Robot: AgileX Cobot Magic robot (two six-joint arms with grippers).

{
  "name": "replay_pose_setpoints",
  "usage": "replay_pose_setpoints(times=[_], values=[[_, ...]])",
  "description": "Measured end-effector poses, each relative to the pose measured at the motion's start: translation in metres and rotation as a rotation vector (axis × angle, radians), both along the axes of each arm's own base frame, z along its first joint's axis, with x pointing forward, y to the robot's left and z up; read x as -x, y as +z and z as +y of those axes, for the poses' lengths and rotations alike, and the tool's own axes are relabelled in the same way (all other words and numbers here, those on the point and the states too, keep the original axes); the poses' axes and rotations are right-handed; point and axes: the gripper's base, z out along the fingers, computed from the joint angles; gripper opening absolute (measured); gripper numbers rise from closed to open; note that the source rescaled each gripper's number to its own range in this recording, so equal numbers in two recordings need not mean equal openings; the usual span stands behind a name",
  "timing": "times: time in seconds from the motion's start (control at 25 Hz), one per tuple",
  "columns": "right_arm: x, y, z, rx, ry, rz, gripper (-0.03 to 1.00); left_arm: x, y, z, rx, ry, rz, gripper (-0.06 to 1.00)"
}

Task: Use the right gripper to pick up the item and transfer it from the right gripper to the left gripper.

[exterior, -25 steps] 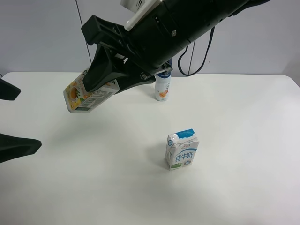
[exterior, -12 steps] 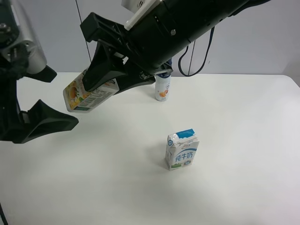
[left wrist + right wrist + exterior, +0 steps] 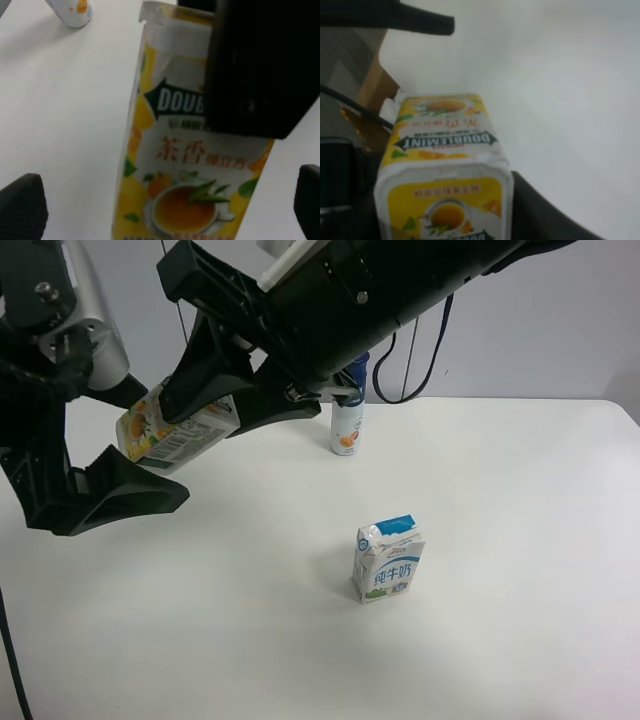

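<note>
Hovering over white table point(image 3: 500, 490), grey wall point(image 3: 560, 330) behind: right gripper point(image 3: 205, 420) fingers clamp item point(image 3: 150, 432), left gripper's point(image 3: 162, 445) apart.

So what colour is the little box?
The box is yellow and white; best in left wrist view.

Item point(image 3: 165, 440) — small white carton, yellow-orange fruit print — hangs tilted above the tabletop point(image 3: 500, 490), clamped in the right gripper point(image 3: 210, 410). Left gripper point(image 3: 150, 445) spread wide, a finger either side of it.

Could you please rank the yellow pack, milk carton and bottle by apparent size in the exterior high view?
Largest: yellow pack and milk carton look alike; the pack is raised nearer the camera, partly covered.
Smallest: bottle, top hidden.
</note>
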Motion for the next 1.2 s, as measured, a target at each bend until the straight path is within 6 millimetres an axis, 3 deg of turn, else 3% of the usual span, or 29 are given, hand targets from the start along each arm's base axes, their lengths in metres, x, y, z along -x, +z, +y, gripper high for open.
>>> replay_pose_setpoints(times=[0.28,0.36,0.44,0.56,0.72,1.12,1.16,1.2], values=[[-0.0017,0.0034,0.0024,-0.046,-0.034,0.016,0.0,0.0,0.0001,-0.0001,0.0,-0.002,-0.002,1.0],[-0.0021,0.0038,0.0027,-0.052,-0.04,0.016,0.0,0.0,0.0001,-0.0001,0.0,-0.002,-0.002,0.94],[-0.0022,0.0038,0.0027,-0.052,-0.041,0.015,0.0,0.0,0.0001,-0.0001,0.0,-0.002,-0.002,0.82],[-0.0023,0.0038,0.0027,-0.053,-0.042,0.015,0.0,0.0,0.0001,-0.0001,0.001,-0.001,-0.001,0.55],[-0.0003,0.0036,0.0028,-0.05,-0.03,0.034,0.0,-0.0001,0.0008,-0.0013,0.02,0.0,0.001,0.0],[-0.0003,0.0036,0.0028,-0.05,-0.035,0.04,0.0,0.0006,0.0008,-0.0025,0.035,-0.001,0.015,0.0],[-0.0004,0.0034,0.0026,-0.046,-0.035,0.039,0.01,0.0005,0.0007,-0.0026,0.036,-0.001,0.016,0.0],[-0.001,0.0027,0.0021,-0.038,-0.036,0.028,0.11,0.0007,0.0007,-0.003,0.041,-0.001,0.021,0.0]])
